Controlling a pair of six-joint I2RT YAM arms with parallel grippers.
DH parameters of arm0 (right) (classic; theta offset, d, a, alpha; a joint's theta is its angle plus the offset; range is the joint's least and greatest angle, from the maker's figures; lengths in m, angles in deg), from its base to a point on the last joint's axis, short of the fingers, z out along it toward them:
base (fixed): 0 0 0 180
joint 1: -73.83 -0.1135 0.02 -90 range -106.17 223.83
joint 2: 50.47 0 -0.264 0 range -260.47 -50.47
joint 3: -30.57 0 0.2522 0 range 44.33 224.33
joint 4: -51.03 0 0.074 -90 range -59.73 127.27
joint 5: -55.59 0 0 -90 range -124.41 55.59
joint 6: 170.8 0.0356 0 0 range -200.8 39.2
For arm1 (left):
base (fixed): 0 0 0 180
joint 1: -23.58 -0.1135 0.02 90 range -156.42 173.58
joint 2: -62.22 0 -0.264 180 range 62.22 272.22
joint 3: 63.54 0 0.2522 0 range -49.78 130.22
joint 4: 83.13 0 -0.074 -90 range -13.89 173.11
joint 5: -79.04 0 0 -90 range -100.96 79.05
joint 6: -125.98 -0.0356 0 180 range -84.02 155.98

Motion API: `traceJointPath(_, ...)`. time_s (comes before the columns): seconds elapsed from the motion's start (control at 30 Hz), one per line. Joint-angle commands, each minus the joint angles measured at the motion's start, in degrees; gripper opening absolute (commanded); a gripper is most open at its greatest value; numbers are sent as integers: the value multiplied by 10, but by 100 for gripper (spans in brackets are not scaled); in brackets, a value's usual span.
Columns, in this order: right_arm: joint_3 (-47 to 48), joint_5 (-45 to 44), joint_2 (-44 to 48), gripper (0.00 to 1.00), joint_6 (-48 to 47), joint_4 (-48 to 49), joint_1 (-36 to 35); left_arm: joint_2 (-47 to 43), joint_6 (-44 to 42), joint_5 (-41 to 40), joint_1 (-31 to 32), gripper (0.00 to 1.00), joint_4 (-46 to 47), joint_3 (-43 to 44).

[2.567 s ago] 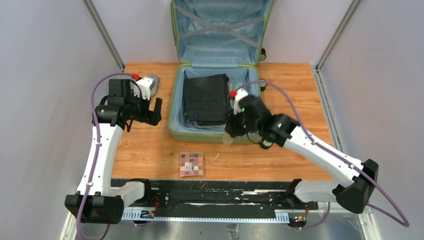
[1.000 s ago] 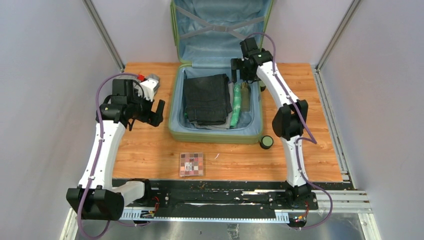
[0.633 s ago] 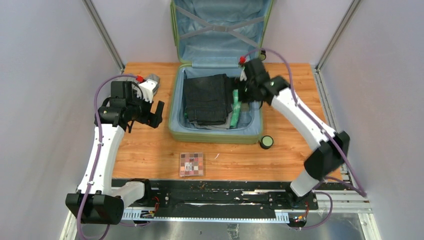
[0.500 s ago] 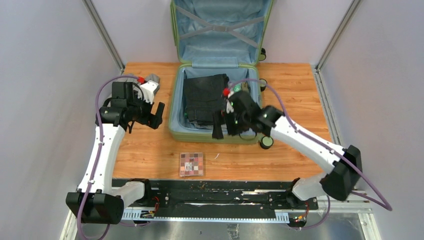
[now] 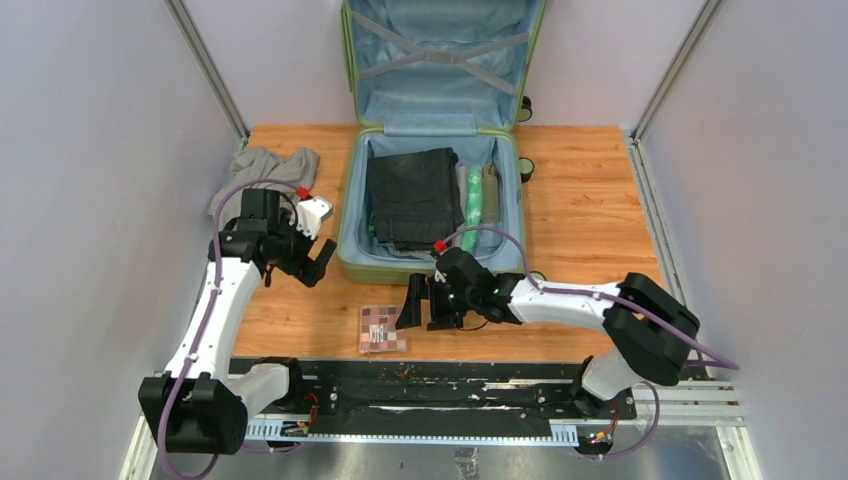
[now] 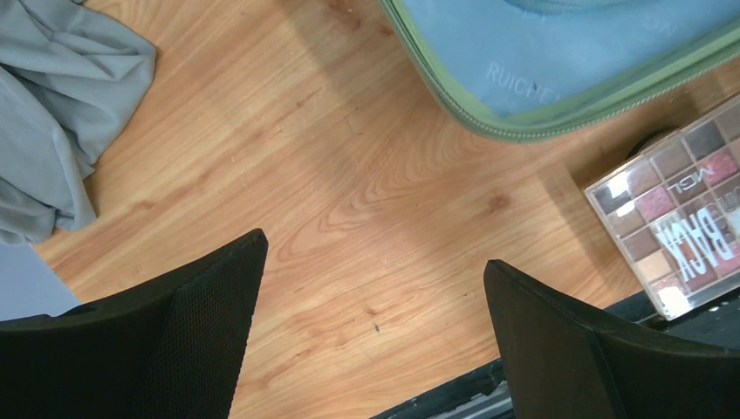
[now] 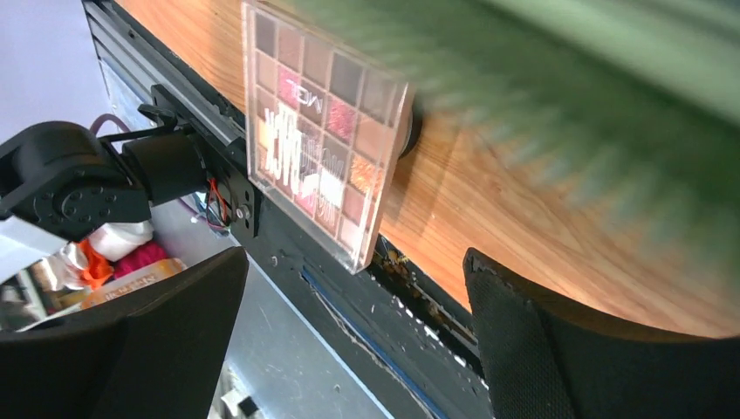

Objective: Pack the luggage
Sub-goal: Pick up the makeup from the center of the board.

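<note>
Packing is sitting partway: the luggage (image 5: 375,268) is lying open at the far middle of the worktop (image 5: 590,200), its lid propped against the far wall. Dark folded clothes (image 5: 412,197), a green roll (image 5: 472,205) and a brownish item (image 5: 490,195) are resting inside. Waiting outside are an eyeshadow palette (image 5: 383,328) by the near edge and a grey cloth (image 5: 262,168) at the far left. The right arm (image 5: 560,298) is stretching low and leftward along the near side, right jaws released and aiming at the palette just ahead, apparently not touching it. The left arm (image 5: 215,310) is hanging over bare wood left of the luggage, left jaws spread wide and gripping nothing.
</note>
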Motion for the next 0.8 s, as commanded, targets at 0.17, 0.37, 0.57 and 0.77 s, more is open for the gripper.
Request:
traceJointPath(0.17,-89,40,-86,95,159,289,-37,-37,-35,-25,-3,100,58,-52)
traceJointPath(0.37,-112,18,-117,90,204,312,-63,-45,-26,-21,-3,100,57,-52)
traceJointPath(0.57,-112,-106,-9,92,170,167,-97,-68,-28,-16,-3,100,56,-61)
traceJointPath(0.77,-71,-226,60,95,125,19,-144,-83,-37,-4,-3,100,57,-69)
